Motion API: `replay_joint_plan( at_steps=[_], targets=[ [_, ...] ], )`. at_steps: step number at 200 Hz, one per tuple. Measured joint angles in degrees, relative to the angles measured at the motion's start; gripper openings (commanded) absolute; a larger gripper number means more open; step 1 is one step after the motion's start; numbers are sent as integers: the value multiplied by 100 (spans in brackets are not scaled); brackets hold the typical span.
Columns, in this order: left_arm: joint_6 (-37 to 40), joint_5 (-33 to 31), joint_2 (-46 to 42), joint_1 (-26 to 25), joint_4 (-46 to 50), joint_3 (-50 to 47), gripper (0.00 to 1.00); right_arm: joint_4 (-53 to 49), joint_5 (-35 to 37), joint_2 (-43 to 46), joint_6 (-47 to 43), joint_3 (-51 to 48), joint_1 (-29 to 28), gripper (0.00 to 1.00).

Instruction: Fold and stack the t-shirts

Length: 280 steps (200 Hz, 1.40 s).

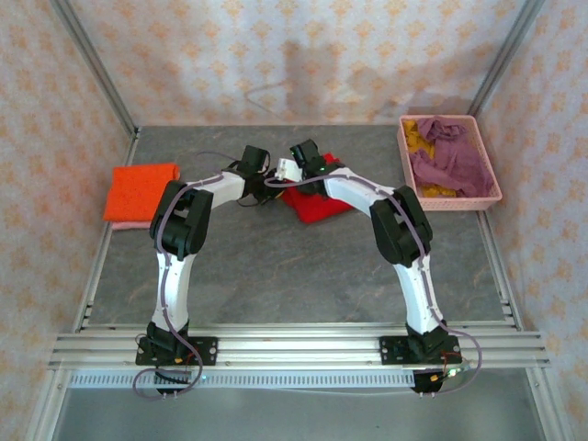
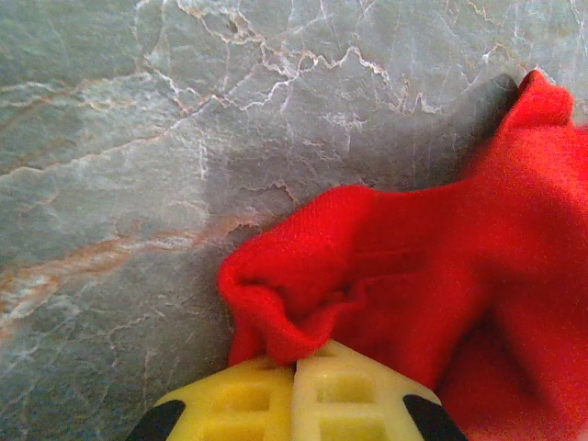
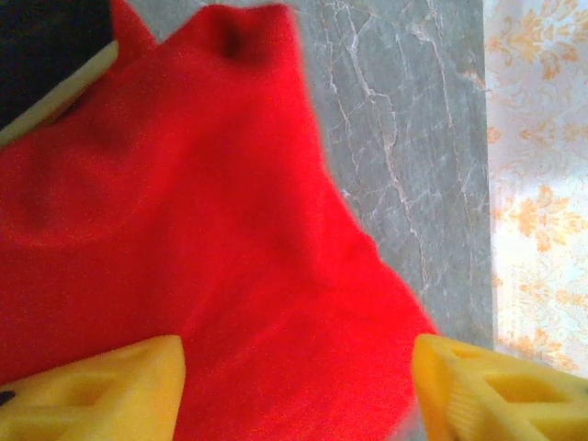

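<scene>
The bright red t-shirt (image 1: 317, 204) lies bunched at the middle back of the table, with both grippers meeting over its left end. My left gripper (image 2: 296, 363) is shut, its yellow fingertips pinching a rolled fold of the red t-shirt (image 2: 441, 276). My right gripper (image 3: 299, 386) is open, its yellow fingers (image 3: 119, 386) spread wide on either side of the red t-shirt (image 3: 184, 230) below it. In the top view the left gripper (image 1: 264, 186) and right gripper (image 1: 292, 176) sit close together. An orange t-shirt (image 1: 142, 188) lies folded at the left on a pale pink one (image 1: 129, 223).
A pink plastic basket (image 1: 457, 204) at the back right holds a crumpled mauve-purple t-shirt (image 1: 450, 156) and a mustard yellow one (image 1: 423, 133). Patterned walls close in the table at the back and sides. Bare grey table (image 1: 294, 276) stretches between the arms.
</scene>
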<state>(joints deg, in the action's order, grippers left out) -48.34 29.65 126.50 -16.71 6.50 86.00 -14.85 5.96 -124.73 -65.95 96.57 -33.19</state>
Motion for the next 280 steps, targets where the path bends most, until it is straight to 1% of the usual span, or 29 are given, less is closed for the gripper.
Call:
replay_joint_plan(
  at_steps=[15,23,40,60,76,83,109,120,141,163,184,193,213,234,264,272,280],
  targets=[
    [-50,-2,-28,4,-83,-66,1,212,-13,291,151,-350,4,75],
    [-76,-2,-55,11,-118,-116,5,361,-20,483,289,-566,15,77],
    [-144,-4,-144,31,-140,-249,16,656,-85,911,684,-953,70,79],
    [-170,-17,-291,37,-114,-376,27,896,-166,1307,1499,-1193,273,82],
    [-144,-42,-413,37,-31,-457,32,953,-170,1412,2315,-1211,516,83],
    [-140,-55,-476,37,20,-505,33,951,-168,1416,2680,-1211,623,82],
    [-105,-192,-804,52,247,-737,40,551,-179,1357,3858,-1180,925,69],
    [-111,-278,-968,66,332,-828,46,341,-221,1283,4325,-1119,962,64],
    [-79,-426,-1399,101,439,-1069,58,-2,-483,1128,5060,-1086,944,61],
    [-39,-566,-1884,111,490,-1303,66,-273,-890,1045,5641,-1121,922,56],
    [-44,-629,-2203,111,479,-1456,71,-249,-1290,1060,6129,-1399,911,52],
    [-57,-638,-2277,111,468,-1523,72,-210,-1447,1097,6343,-1674,896,50],
    [-68,-654,-2317,111,457,-1644,76,-166,-1705,1228,6760,-2310,811,50],
    [-66,-656,-2315,107,461,-1707,78,48,-1768,1582,7143,-2776,614,49],
    [-15,-658,-2299,63,459,-1705,79,170,-1773,2107,7842,-3510,111,45],
    [2,-658,-2280,28,459,-1703,79,173,-1725,2218,8078,-3630,-13,46],
    [22,-658,-2243,0,461,-1681,79,157,-1631,2332,8334,-3733,-155,49]
  ],
)
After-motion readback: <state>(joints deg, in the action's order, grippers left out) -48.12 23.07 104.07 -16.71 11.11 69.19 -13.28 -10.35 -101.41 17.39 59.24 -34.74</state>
